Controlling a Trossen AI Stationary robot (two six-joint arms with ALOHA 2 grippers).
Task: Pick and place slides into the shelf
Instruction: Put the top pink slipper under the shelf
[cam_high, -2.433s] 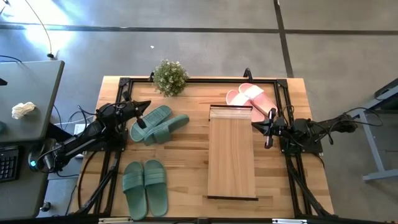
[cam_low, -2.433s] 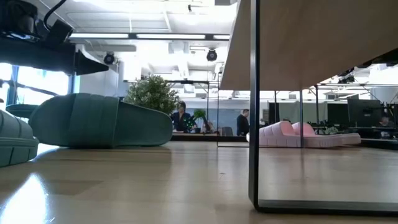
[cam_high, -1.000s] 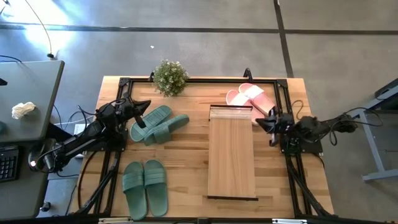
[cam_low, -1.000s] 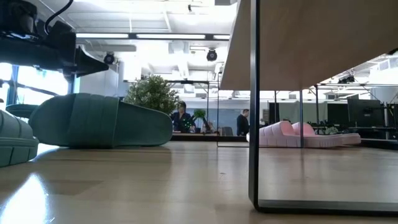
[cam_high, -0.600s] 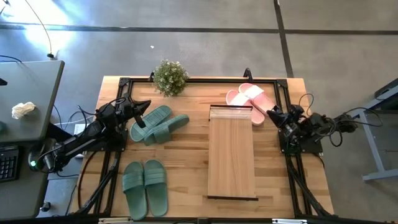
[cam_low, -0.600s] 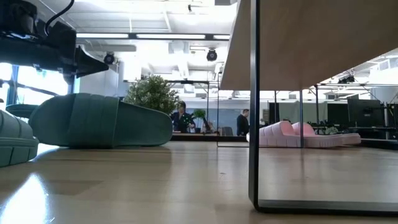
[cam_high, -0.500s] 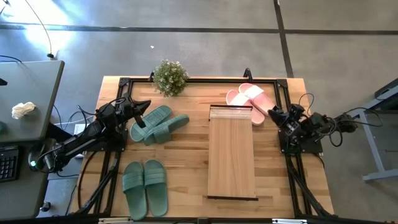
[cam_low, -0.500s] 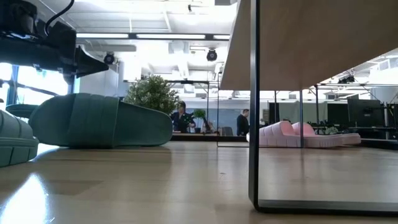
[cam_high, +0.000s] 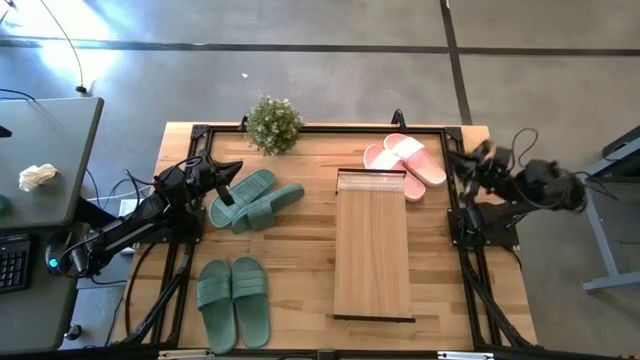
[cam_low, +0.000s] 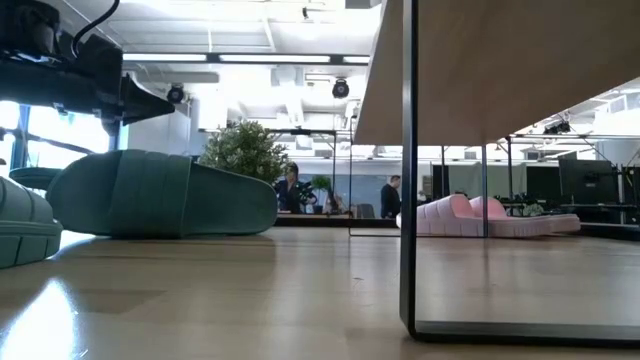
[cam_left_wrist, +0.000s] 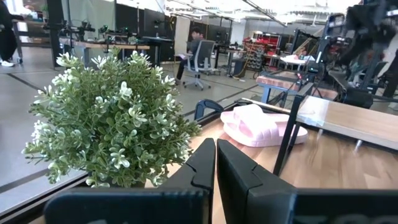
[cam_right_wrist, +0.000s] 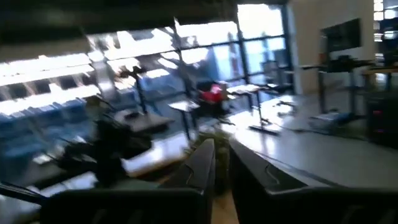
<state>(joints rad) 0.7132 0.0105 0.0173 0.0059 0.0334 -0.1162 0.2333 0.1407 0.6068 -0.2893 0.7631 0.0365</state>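
Three pairs of slides, none yet on the shelf (cam_high: 373, 245). Pink pair (cam_high: 405, 160) just off the shelf's far end, toward the right arm's side, soles down and lying side by side. One green pair (cam_high: 255, 200) well to the left of that same end, angled and overlapping. Second green pair (cam_high: 233, 303) to the left of the shelf's near end, side by side and neat. One of the angled green pair tipped on its side, the rest flat on the table (cam_high: 300, 260), straps up, which leaves each of their straps free to be pinched from above.

Shelf itself laid lengthwise down the middle, plank top bare, tiers below open in the low view; likely set there so that either arm can reach it from its own side.

Left gripper (cam_high: 232, 170) left of the shelf, poised right by the angled green pair, clenched tight on nothing, looking toward the potted plant (cam_high: 273, 123) beyond the shelf's far left corner. Probably waiting.

Right gripper (cam_high: 470, 156) lifted to the right of the shelf's far end, beside the pink pair and apart from it, carrying nothing. Blurred in both views that show it, but barely open; cannot tell whether releasing, clenching or holding still. Judging by position, pink pair the likely first pick.
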